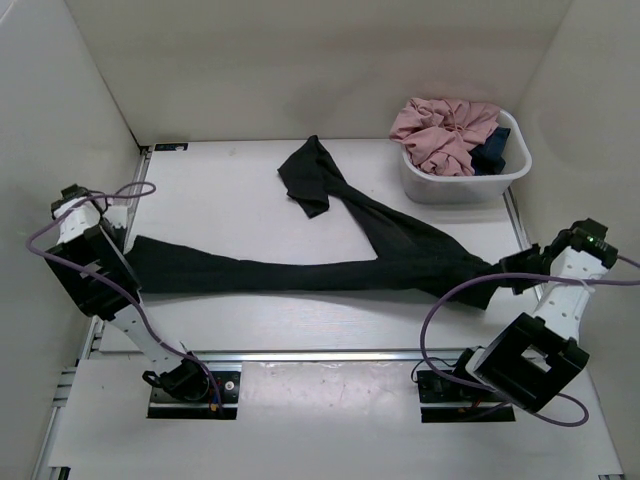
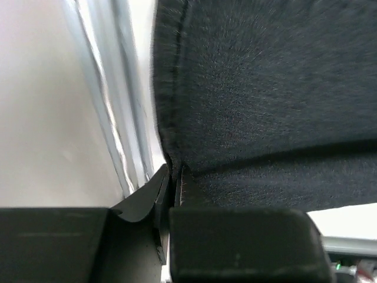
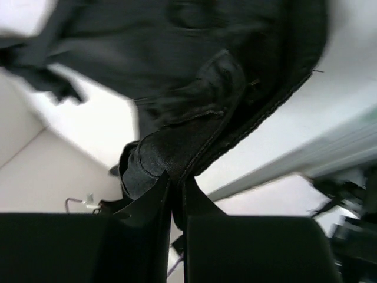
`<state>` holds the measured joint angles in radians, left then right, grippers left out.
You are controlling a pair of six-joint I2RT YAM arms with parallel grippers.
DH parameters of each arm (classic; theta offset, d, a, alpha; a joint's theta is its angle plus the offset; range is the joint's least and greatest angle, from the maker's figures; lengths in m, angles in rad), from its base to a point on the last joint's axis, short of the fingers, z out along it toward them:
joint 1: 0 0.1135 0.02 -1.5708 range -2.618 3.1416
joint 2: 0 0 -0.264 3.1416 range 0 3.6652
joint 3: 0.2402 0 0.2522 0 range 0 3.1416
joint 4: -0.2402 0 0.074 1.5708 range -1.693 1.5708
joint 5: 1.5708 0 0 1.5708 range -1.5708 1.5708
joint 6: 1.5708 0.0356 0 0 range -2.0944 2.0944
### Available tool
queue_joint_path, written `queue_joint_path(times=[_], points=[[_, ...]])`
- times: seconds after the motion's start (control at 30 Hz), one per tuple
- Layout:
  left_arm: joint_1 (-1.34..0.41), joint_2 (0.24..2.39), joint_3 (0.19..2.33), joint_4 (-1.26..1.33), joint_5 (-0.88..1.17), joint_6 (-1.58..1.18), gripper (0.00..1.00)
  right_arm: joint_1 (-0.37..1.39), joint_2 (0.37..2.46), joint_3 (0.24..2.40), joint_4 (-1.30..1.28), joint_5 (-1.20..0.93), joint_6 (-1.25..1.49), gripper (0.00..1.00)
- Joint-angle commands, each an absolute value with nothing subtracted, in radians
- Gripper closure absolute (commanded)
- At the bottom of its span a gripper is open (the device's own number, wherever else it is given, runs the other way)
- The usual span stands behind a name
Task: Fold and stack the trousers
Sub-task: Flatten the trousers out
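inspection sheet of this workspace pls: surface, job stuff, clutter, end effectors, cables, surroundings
surface: white table, with the trousers lying across it
job's things: black trousers, spread out and unfolded; one leg runs left, the other toward the far middle with its end crumpled
clutter: white tub at far right, holding a pink garment and a dark blue cloth
end effectors: left end effector shut on a leg end; right end effector shut on the waist end
cables: purple cables loop along both arms
surroundings: plain white walls on three sides
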<state>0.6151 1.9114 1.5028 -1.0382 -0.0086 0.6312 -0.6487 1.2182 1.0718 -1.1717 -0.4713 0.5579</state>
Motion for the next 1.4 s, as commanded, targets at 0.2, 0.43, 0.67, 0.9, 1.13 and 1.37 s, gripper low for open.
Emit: queue_joint_path(times=[0.2,0.43,0.67,0.9,1.13,1.37], points=[[0.687,1.824,1.318,-1.002,-0.149,0.703,0.86,-0.661,1.183,0.888,-1.127,-0.216,0.508,1.00],[0.758,1.815,1.322,-0.980,-0.169,0.723,0.86,-0.704,1.154,0.957,-1.182,-0.094,0.558,1.00],[0.788,1.824,1.280,-0.980,-0.192,0.753,0.69,-0.704,1.114,0.967,-1.253,0.026,0.607,0.95],[0.788,1.781,1.348,-1.023,-0.085,0.808,0.38,-0.704,1.072,1.014,-1.266,0.175,0.646,0.04],[0.620,1.753,1.365,-0.977,0.025,0.865,0.29,-0.387,1.103,1.172,-1.140,0.162,0.523,0.07],[0.580,1.888,1.356,-0.919,-0.073,0.782,0.33,-0.026,1.316,1.169,-1.109,0.131,0.586,0.07]])
